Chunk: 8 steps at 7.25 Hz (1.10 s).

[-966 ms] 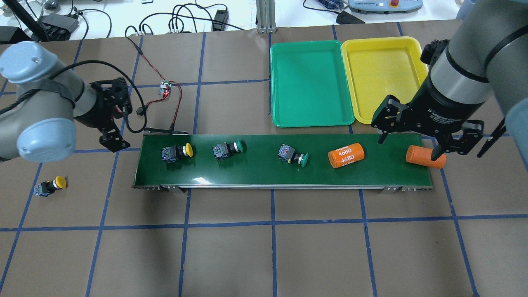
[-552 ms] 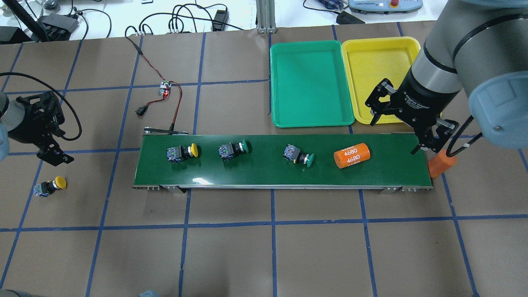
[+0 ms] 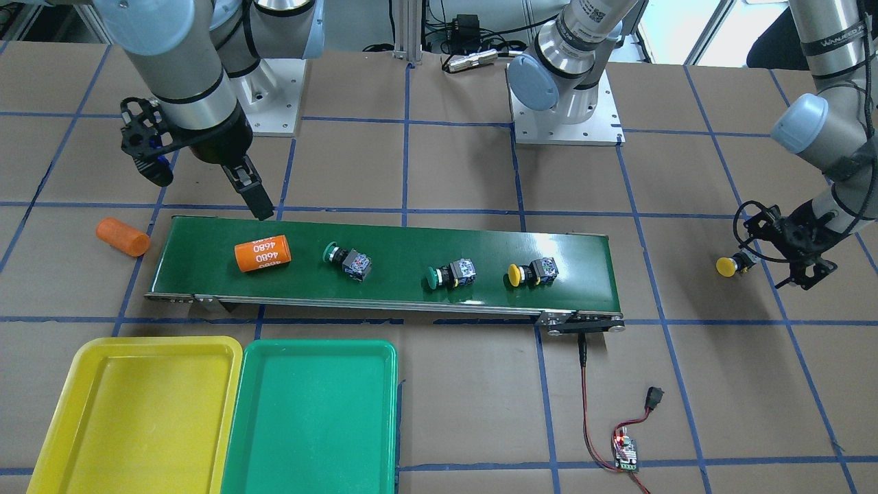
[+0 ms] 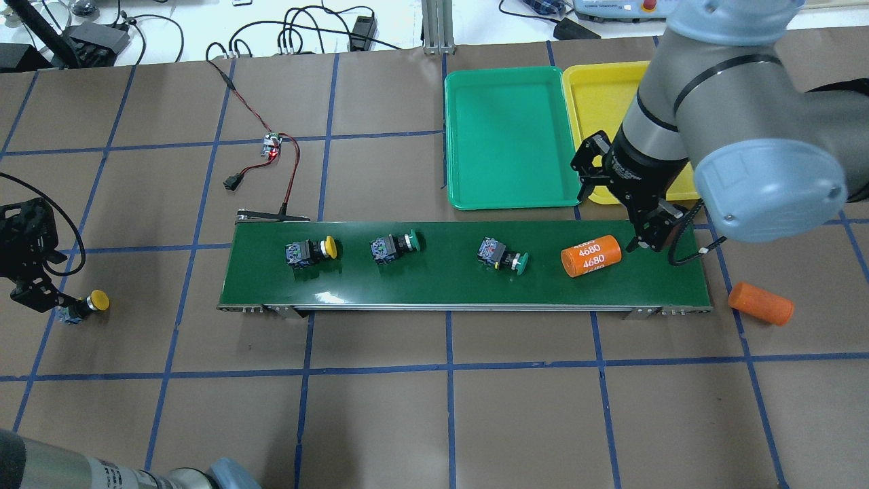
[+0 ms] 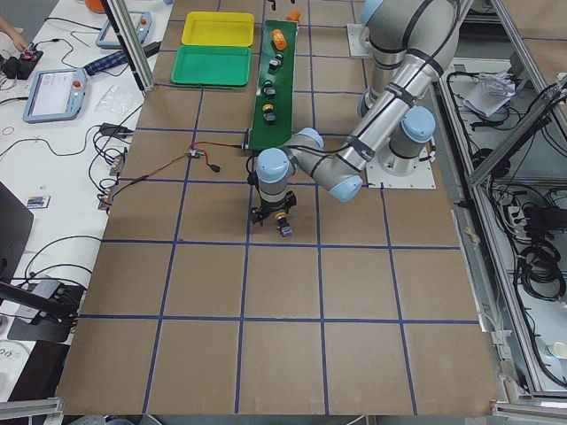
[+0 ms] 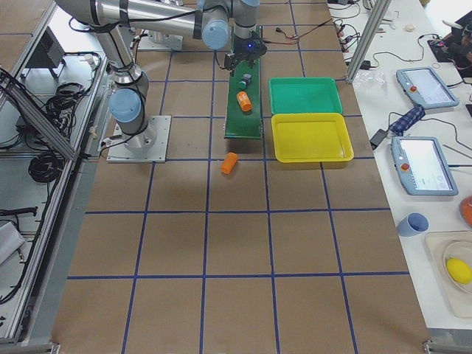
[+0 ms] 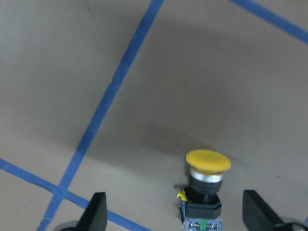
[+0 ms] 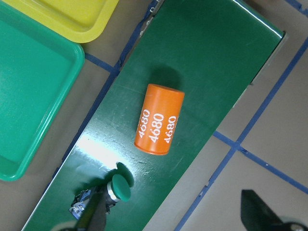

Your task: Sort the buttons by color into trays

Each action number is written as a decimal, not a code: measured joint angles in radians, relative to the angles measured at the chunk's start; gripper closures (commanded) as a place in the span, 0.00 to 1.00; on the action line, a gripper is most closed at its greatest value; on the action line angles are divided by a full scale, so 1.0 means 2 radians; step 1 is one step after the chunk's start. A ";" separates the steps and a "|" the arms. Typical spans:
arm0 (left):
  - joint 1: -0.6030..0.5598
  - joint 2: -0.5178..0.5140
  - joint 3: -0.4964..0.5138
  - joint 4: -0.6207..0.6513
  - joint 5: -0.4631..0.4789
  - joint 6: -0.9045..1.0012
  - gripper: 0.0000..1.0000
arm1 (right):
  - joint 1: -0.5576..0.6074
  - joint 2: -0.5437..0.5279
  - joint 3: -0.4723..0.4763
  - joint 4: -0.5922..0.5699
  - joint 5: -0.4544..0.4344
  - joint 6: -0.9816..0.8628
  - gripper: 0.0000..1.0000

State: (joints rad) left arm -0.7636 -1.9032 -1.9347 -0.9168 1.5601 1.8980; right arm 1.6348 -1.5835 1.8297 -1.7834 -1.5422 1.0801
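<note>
Three buttons lie on the conveyor belt [image 4: 441, 282]: a yellow one [image 4: 311, 252], a green one [image 4: 394, 247] and a green one [image 4: 504, 257]. A second yellow button [image 4: 86, 305] lies on the table at far left. My left gripper [image 4: 42, 293] hovers over it, open; in the left wrist view the button [image 7: 206, 185] sits between the fingers [image 7: 97, 212]. My right gripper [image 4: 614, 210] is open and empty above the belt's right end, beside the printed orange cylinder [image 4: 590, 256]. The green tray [image 4: 509, 136] and the yellow tray [image 4: 604, 102] hold nothing.
A plain orange cylinder [image 4: 760, 302] lies on the table off the belt's right end. A red-black cable with a small circuit board [image 4: 271, 146] runs from the belt's left end to the back. Both trays sit just behind the belt's right half.
My left gripper moved left and came down over the loose yellow button. My right gripper moved left along the belt. The plain orange cylinder dropped off the belt's end; the belt's items shifted right.
</note>
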 measured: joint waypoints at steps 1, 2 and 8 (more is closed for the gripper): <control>0.007 -0.012 -0.002 0.003 0.000 0.009 0.00 | 0.020 0.019 0.002 -0.027 0.000 0.029 0.00; 0.013 -0.019 -0.004 0.003 0.001 0.011 0.00 | 0.038 0.036 0.003 -0.049 0.000 0.060 0.00; 0.016 -0.009 -0.025 0.000 -0.013 0.011 1.00 | 0.053 0.107 0.006 -0.099 0.000 0.167 0.00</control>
State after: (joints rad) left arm -0.7317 -1.9207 -1.9839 -0.9159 1.5343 1.9195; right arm 1.7418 -1.3698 1.8425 -1.9813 -1.5425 1.4140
